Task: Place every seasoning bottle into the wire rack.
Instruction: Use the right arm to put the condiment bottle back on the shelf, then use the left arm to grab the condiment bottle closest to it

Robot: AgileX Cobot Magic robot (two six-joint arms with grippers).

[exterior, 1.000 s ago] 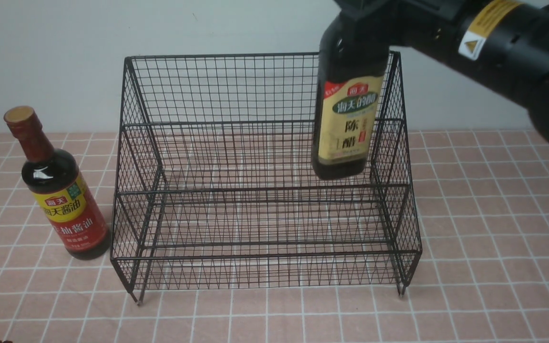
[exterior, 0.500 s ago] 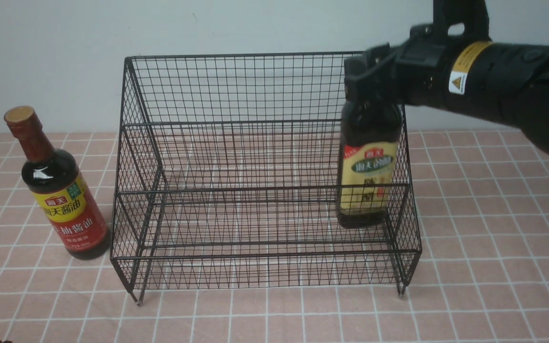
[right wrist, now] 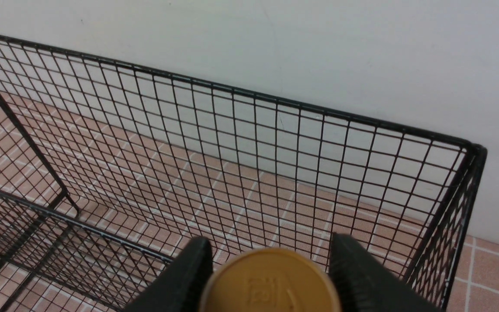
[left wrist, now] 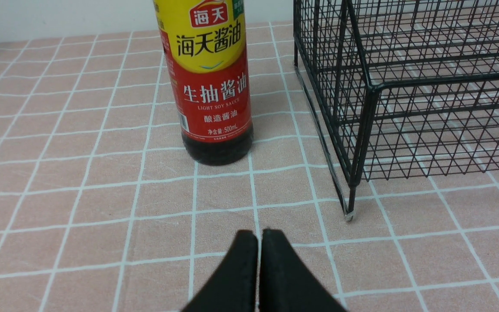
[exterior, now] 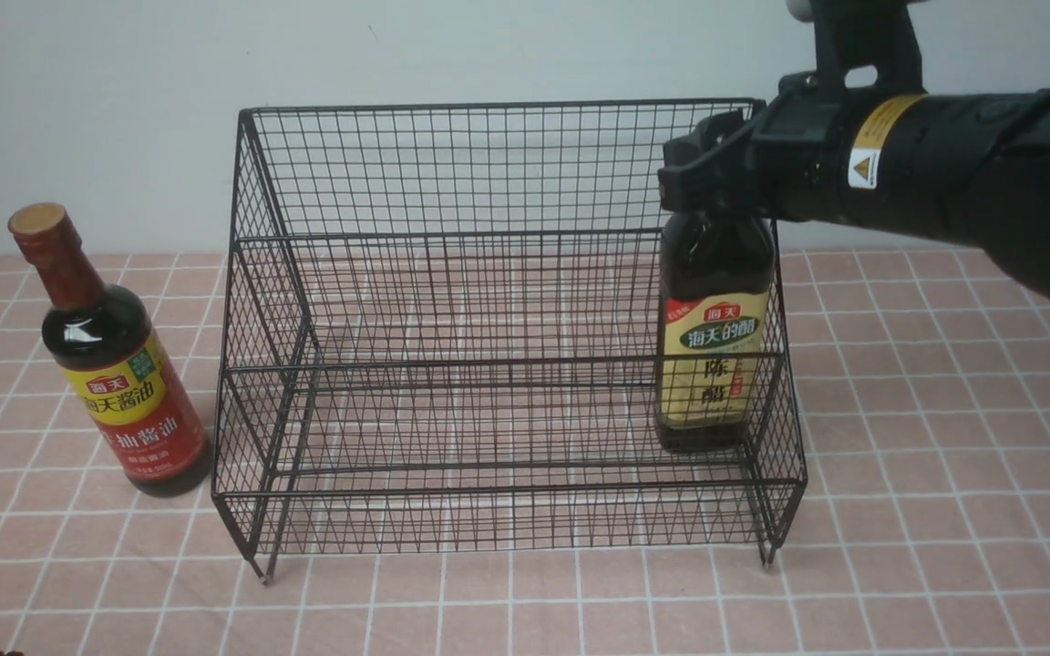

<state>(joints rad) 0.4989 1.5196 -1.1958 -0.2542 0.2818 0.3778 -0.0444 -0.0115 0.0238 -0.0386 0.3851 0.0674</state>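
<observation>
Pink-tiled tabletop (exterior: 944,474): the right gripper (exterior: 712,193) clasps the neck of the beige-labelled bottle (exterior: 713,364), upright at the wire rack's (exterior: 488,164) right end and apparently ready for release, while the red-labelled bottle (exterior: 119,383) waits outside the rack's left side, before the clenched, empty left gripper (left wrist: 258,242).

My right fingers (exterior: 710,187) have swung right and down; the squarer bottle (exterior: 714,364), in mid-air before, now stands at the right end of the wire rack (exterior: 507,364), on its middle tier.
</observation>
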